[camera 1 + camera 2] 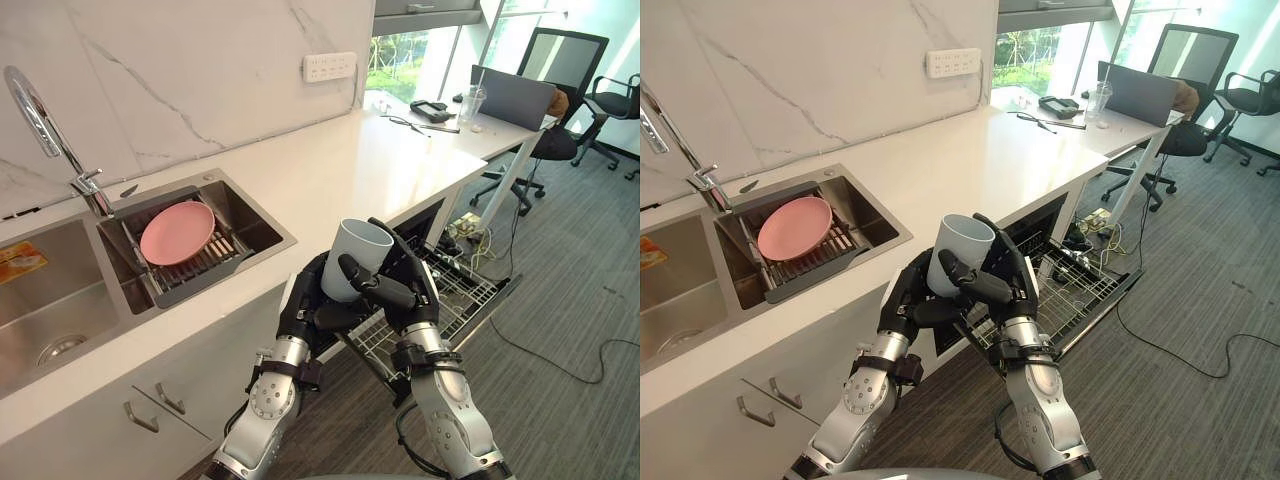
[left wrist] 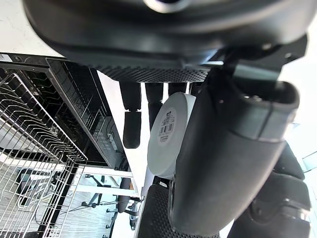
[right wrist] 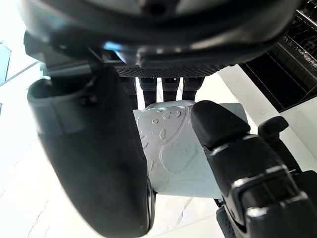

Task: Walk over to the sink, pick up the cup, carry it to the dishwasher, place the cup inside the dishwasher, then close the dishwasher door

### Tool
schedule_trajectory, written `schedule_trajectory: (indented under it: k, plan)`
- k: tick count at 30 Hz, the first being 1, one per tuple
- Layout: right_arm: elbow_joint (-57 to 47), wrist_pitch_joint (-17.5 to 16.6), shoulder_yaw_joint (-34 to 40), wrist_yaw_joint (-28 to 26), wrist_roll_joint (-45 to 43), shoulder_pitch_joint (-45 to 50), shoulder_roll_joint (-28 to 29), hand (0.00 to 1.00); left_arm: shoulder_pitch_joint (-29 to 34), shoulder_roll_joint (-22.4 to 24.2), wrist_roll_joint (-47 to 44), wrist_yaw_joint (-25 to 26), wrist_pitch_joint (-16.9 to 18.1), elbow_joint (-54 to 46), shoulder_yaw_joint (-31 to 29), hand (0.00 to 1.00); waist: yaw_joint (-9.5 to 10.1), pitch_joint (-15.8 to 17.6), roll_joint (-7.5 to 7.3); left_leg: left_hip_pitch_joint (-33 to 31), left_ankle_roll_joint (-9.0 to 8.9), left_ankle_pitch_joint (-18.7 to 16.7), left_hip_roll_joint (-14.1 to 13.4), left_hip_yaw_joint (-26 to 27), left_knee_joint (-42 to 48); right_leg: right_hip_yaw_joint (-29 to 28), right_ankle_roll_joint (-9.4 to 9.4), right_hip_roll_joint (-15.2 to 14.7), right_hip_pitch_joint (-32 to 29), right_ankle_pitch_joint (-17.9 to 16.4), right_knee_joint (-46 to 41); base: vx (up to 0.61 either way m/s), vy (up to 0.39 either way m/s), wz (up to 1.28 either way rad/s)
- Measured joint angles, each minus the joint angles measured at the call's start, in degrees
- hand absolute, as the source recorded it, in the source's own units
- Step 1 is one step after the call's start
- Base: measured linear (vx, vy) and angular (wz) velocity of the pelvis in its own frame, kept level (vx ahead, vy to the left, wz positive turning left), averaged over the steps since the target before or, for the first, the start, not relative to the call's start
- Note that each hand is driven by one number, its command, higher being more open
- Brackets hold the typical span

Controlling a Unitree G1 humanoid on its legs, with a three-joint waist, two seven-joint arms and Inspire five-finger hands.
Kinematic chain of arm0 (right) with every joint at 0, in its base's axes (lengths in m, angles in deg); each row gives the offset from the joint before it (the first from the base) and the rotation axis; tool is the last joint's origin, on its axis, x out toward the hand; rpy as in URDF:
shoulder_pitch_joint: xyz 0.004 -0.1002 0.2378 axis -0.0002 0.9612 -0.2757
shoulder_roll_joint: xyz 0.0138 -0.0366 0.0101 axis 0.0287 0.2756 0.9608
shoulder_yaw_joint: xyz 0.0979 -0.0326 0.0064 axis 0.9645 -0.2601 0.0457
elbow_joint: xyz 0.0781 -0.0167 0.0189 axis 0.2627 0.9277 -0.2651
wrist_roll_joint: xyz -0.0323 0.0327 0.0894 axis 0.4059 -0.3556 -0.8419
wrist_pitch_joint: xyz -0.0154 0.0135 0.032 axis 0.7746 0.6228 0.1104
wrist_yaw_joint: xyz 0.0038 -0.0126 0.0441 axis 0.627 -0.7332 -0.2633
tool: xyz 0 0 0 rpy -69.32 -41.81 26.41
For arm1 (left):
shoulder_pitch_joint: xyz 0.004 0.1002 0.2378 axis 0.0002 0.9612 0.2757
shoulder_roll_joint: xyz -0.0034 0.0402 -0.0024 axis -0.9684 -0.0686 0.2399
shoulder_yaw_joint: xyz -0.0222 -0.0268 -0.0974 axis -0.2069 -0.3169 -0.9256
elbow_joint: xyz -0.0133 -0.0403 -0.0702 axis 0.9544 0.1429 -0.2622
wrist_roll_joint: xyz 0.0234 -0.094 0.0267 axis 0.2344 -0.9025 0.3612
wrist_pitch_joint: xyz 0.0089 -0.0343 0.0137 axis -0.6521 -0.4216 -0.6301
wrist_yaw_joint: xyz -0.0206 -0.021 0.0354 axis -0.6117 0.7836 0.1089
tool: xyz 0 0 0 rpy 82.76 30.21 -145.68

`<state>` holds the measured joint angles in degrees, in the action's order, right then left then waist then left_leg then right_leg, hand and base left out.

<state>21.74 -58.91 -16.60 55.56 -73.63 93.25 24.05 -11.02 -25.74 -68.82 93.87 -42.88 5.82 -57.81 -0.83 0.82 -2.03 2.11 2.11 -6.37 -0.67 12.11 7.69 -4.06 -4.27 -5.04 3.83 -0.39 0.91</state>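
A pale grey cup (image 1: 358, 252) is held upright between both hands, just off the counter's front edge. My left hand (image 1: 303, 305) cradles its lower left side with curled fingers. My right hand (image 1: 405, 290) wraps it from the right, thumb across the front. In the left wrist view the cup's base (image 2: 171, 134) sits between fingers and thumb (image 2: 228, 158). The right wrist view shows the cup's wall (image 3: 173, 158) against the thumb (image 3: 94, 158). Below and right of the hands the dishwasher (image 1: 425, 225) stands open, its wire rack (image 1: 455, 295) pulled out over the lowered door (image 1: 497, 288).
A pink plate (image 1: 177, 232) lies on a drain rack in the sink (image 1: 262, 255) to the left, beside the tap (image 1: 40, 120). The white counter (image 1: 340, 165) runs back to a desk with a laptop (image 1: 515, 97) and office chairs (image 1: 560, 60). A cable (image 1: 560, 365) crosses the carpet.
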Motion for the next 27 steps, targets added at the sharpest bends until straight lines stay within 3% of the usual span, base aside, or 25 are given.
schedule_trajectory:
  k: [9,19,27]
  plan:
    - [0.0,0.06,6.14,-0.18,2.37,0.47,3.34,0.3,0.7,1.71,0.41,-3.15,-0.49,-3.63,-0.96,0.9,0.01,0.04,-0.07,0.01,0.01,0.08,0.02,-0.15,-0.01,0.2,-0.01,-0.03,0.06,-0.01,-0.01,0.0,0.0,0.0]
    - [-0.45,0.06,14.82,0.52,2.33,1.55,5.03,0.3,4.69,2.3,-9.65,-8.04,-0.56,-7.34,-9.14,0.9,-0.02,0.08,-0.12,0.0,0.0,0.07,0.01,-0.25,-0.09,0.52,-0.04,-0.02,0.11,-0.02,0.08,0.0,0.0,0.0]
    - [-0.85,0.08,19.06,0.28,2.38,2.45,4.85,0.3,11.19,1.93,-12.11,-15.09,-1.58,-2.33,-7.96,0.9,-0.08,0.61,-0.24,0.0,-0.2,-0.06,-0.03,-0.24,0.03,0.36,-0.06,-0.02,0.11,-0.04,0.09,0.0,0.0,0.0]
